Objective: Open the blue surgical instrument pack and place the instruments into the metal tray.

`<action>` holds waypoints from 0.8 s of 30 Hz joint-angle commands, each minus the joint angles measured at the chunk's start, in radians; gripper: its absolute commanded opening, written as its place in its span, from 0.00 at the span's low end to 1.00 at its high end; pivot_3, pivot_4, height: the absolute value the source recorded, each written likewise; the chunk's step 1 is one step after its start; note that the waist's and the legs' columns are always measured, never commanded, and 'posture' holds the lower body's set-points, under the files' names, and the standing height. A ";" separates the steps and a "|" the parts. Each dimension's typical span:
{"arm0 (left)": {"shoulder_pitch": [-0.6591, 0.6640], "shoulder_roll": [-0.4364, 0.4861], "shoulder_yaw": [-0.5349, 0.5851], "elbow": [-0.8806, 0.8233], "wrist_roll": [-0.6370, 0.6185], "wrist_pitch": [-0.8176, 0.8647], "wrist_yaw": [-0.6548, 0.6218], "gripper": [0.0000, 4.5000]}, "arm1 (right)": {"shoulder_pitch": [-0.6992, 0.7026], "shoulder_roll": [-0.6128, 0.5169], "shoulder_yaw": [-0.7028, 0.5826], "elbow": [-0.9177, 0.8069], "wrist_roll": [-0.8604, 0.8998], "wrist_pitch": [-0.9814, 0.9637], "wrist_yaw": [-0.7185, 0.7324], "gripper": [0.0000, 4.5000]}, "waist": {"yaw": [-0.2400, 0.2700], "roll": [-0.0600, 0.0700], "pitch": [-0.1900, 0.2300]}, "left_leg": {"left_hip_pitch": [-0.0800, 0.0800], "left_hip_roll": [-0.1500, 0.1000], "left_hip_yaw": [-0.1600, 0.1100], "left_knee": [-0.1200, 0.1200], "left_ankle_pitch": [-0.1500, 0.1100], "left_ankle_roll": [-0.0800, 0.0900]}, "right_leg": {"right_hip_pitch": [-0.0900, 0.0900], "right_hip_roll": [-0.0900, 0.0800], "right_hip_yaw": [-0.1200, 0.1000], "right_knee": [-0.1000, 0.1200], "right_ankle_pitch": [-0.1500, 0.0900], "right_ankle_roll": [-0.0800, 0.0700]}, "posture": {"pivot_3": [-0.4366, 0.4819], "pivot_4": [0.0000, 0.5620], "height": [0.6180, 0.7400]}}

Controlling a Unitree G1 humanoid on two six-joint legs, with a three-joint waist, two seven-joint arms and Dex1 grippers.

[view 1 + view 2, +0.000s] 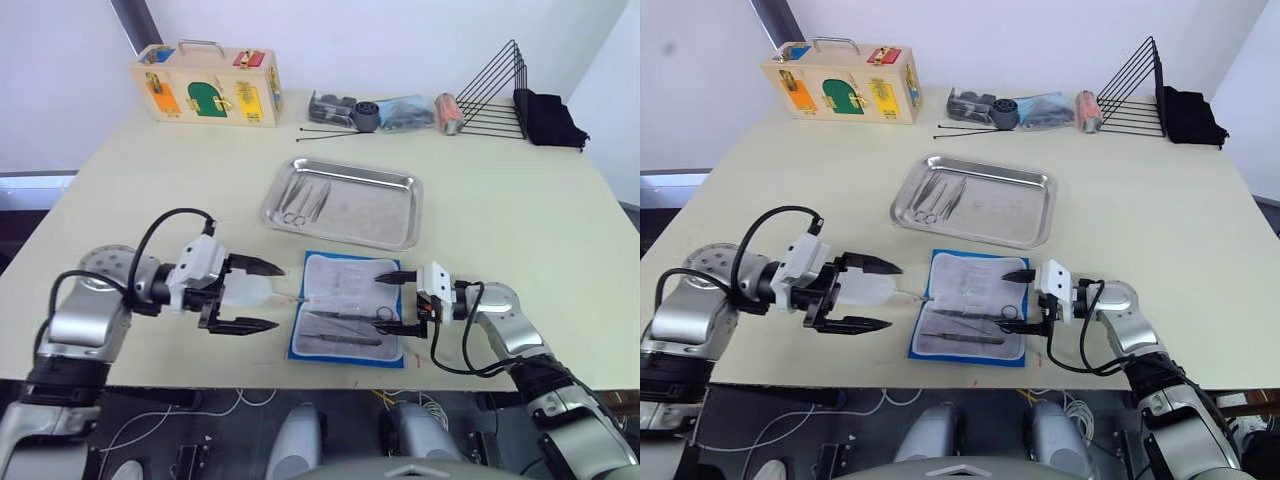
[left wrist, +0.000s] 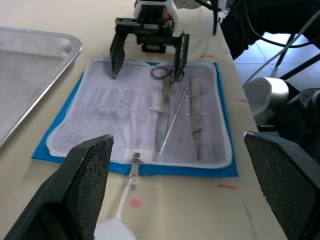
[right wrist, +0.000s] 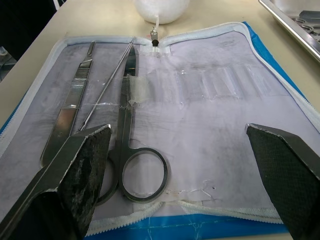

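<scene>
Black fingers of the left gripper [image 1: 247, 296] are spreading wide over the desk [image 1: 520, 230], gripping nothing, with a white bulb [image 1: 243, 293] lying between them just left of the blue pack [image 1: 347, 309]. Lying unzipped and flat near the front edge of the desk, the pack is showing its pale lining, and scissors [image 3: 131, 145], a thin probe [image 3: 105, 88] and a flat-handled tool [image 3: 70, 107] are resting in it, while the steel tray [image 1: 343, 202] just behind is holding a few more instruments [image 1: 303, 199] at its left end. Over the pack's right edge, the right gripper [image 1: 392, 299] is hovering with its fingers wide apart and empty, one finger [image 2: 180, 52] touching down beside the scissors' ring handles.
</scene>
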 commanded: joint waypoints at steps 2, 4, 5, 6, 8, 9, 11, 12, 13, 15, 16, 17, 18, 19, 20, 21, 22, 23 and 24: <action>-0.021 -0.008 -0.006 -0.030 -0.059 -0.029 -0.053 0.99 | 0.066 -0.025 0.008 0.031 -0.013 0.064 0.002 1.00 | 0.006 0.000 0.000 | -0.002 0.000 0.000 0.000 0.000 0.000 | -0.002 0.000 0.000 0.000 0.000 0.000 | 0.48 0.27 1.00; -0.022 -0.018 -0.009 -0.034 -0.064 -0.032 -0.053 0.99 | 0.068 -0.032 -0.002 0.004 -0.001 0.073 0.003 1.00 | 0.013 0.001 0.002 | -0.004 0.000 0.000 0.000 0.000 0.000 | -0.003 0.001 -0.001 0.000 0.001 0.002 | 0.48 0.27 1.00; -0.021 -0.022 -0.009 -0.038 -0.067 -0.035 -0.053 0.99 | 0.068 -0.035 -0.011 -0.016 0.009 0.080 0.003 1.00 | 0.014 0.003 0.003 | -0.004 0.000 0.000 0.000 0.000 0.000 | -0.003 0.001 -0.001 0.000 0.001 0.002 | 0.48 0.27 1.00; -0.019 -0.024 -0.007 -0.044 -0.072 -0.034 -0.053 0.99 | 0.069 -0.038 -0.018 -0.036 0.019 0.086 0.006 1.00 | 0.015 0.003 0.005 | -0.004 0.000 0.000 0.001 0.000 0.000 | -0.003 0.001 -0.002 0.000 0.001 0.002 | 0.48 0.27 1.00; -0.017 -0.028 -0.005 -0.052 -0.077 -0.028 -0.053 0.99 | 0.071 -0.039 -0.031 -0.070 0.039 0.103 0.006 1.00 | 0.016 0.004 0.007 | -0.005 0.000 0.000 0.001 0.000 0.000 | -0.003 0.001 -0.002 0.000 0.001 0.003 | 0.48 0.27 1.00; -0.015 -0.027 -0.006 -0.057 -0.080 -0.025 -0.053 0.99 | 0.071 -0.038 -0.040 -0.086 0.052 0.107 0.007 1.00 | 0.016 0.006 0.009 | -0.006 0.000 0.000 0.002 0.000 0.000 | -0.004 0.001 -0.002 0.000 0.001 0.003 | 0.48 0.27 1.00; -0.004 -0.030 -0.008 -0.072 -0.084 -0.017 -0.053 0.99 | 0.076 -0.037 -0.057 -0.127 0.080 0.117 0.006 1.00 | 0.015 0.010 0.013 | -0.006 -0.001 0.000 0.002 0.000 0.000 | -0.005 0.001 -0.002 0.000 0.002 0.003 | 0.48 0.27 1.00; 0.005 -0.033 -0.008 -0.084 -0.087 -0.011 -0.053 0.99 | 0.079 -0.039 -0.065 -0.149 0.095 0.124 0.006 1.00 | 0.015 0.010 0.014 | -0.010 0.000 0.001 0.001 0.000 0.000 | -0.009 0.003 -0.003 0.001 0.001 0.002 | 0.48 0.27 1.00; 0.014 -0.039 -0.010 -0.096 -0.089 -0.005 -0.053 0.99 | 0.084 -0.044 -0.077 -0.182 0.114 0.134 0.005 1.00 | 0.015 0.011 0.014 | -0.011 0.000 0.001 0.001 0.000 0.000 | -0.009 0.003 -0.002 0.001 0.001 0.002 | 0.48 0.27 1.00; 0.024 -0.052 -0.014 -0.108 -0.086 -0.004 -0.051 0.99 | 0.091 -0.052 -0.100 -0.235 0.152 0.155 0.004 1.00 | 0.015 0.014 0.017 | -0.012 0.000 0.001 0.001 0.000 0.000 | -0.011 0.002 -0.002 0.001 0.001 0.002 | 0.48 0.27 1.00; 0.025 -0.063 -0.017 -0.110 -0.083 -0.006 -0.046 0.99 | 0.096 -0.062 -0.113 -0.265 0.170 0.168 0.007 1.00 | 0.015 0.015 0.019 | -0.013 0.000 0.001 0.001 0.000 0.000 | -0.012 0.002 -0.001 0.001 0.001 0.002 | 0.48 0.27 1.00; 0.025 -0.074 -0.019 -0.109 -0.078 -0.009 -0.041 0.99 | 0.103 -0.073 -0.124 -0.292 0.187 0.181 0.010 1.00 | 0.015 0.015 0.019 | -0.016 -0.001 0.001 0.002 0.000 0.000 | -0.014 0.002 -0.001 0.001 0.001 0.003 | 0.48 0.27 1.00; 0.025 -0.087 -0.022 -0.105 -0.070 -0.017 -0.037 0.99 | 0.111 -0.090 -0.136 -0.323 0.204 0.194 0.015 1.00 | 0.014 0.016 0.020 | -0.020 -0.001 0.001 0.004 0.000 0.000 | -0.019 0.002 -0.001 0.002 0.002 0.003 | 0.48 0.27 1.00; 0.025 -0.103 -0.031 -0.099 -0.056 -0.028 -0.031 0.99 | 0.125 -0.119 -0.152 -0.362 0.222 0.208 0.026 1.00 | 0.014 0.016 0.021 | -0.024 -0.001 0.001 0.005 0.000 0.000 | -0.022 0.003 -0.002 0.004 0.002 0.003 | 0.48 0.27 1.00; 0.025 -0.115 -0.037 -0.095 -0.045 -0.036 -0.028 0.99 | 0.136 -0.140 -0.162 -0.389 0.234 0.219 0.034 1.00 | 0.014 0.017 0.022 | -0.025 -0.001 0.001 0.005 0.000 0.000 | -0.023 0.003 -0.002 0.004 0.002 0.003 | 0.48 0.27 1.00; 0.025 -0.125 -0.044 -0.091 -0.032 -0.045 -0.022 0.99 | 0.144 -0.158 -0.172 -0.410 0.243 0.226 0.041 1.00 | 0.014 0.017 0.022 | -0.025 -0.001 0.002 0.005 0.000 0.000 | -0.023 0.003 -0.002 0.004 0.002 0.003 | 0.48 0.27 1.00; 0.024 -0.135 -0.055 -0.090 -0.017 -0.048 -0.012 0.99 | 0.151 -0.179 -0.184 -0.431 0.250 0.227 0.045 1.00 | 0.014 0.017 0.022 | -0.025 -0.001 0.002 0.005 0.000 0.000 | -0.023 0.003 -0.002 0.004 0.002 0.003 | 0.48 0.27 1.00; 0.023 -0.147 -0.068 -0.091 -0.006 -0.044 -0.001 0.99 | 0.160 -0.208 -0.201 -0.461 0.264 0.237 0.054 1.00 | 0.014 0.017 0.022 | -0.025 -0.001 0.003 0.005 0.000 0.000 | -0.023 0.003 -0.002 0.004 0.002 0.003 | 0.48 0.27 1.00; 0.021 -0.160 -0.078 -0.091 0.004 -0.041 0.007 0.99 | 0.168 -0.232 -0.219 -0.489 0.282 0.249 0.061 1.00 | 0.014 0.017 0.023 | -0.025 -0.001 0.003 0.005 0.000 0.000 | -0.023 0.004 -0.002 0.004 0.002 0.003 | 0.48 0.27 1.00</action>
